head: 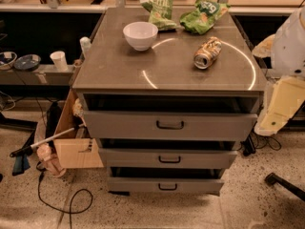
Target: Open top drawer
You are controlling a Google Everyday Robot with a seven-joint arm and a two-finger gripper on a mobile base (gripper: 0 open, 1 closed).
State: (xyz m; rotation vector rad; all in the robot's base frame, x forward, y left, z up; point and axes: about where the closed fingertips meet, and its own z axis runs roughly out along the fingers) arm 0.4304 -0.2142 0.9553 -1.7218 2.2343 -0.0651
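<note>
The top drawer (169, 126) is the widest grey front of the three, just under the cabinet top, with a small dark bar handle (170, 125) at its centre. It stands pulled out a little, with a dark gap above its front. My arm's white and cream housing (282, 104) hangs at the right edge, beside the cabinet's right side and apart from the handle. The gripper itself is in view.
Two narrower drawers (169, 159) sit below, also slightly out. On the cabinet top (114, 70) are a white bowl (140, 35), a tipped can (207, 53) and two green chip bags (202, 15). A cardboard box (76, 144), a cable and tools lie at the left.
</note>
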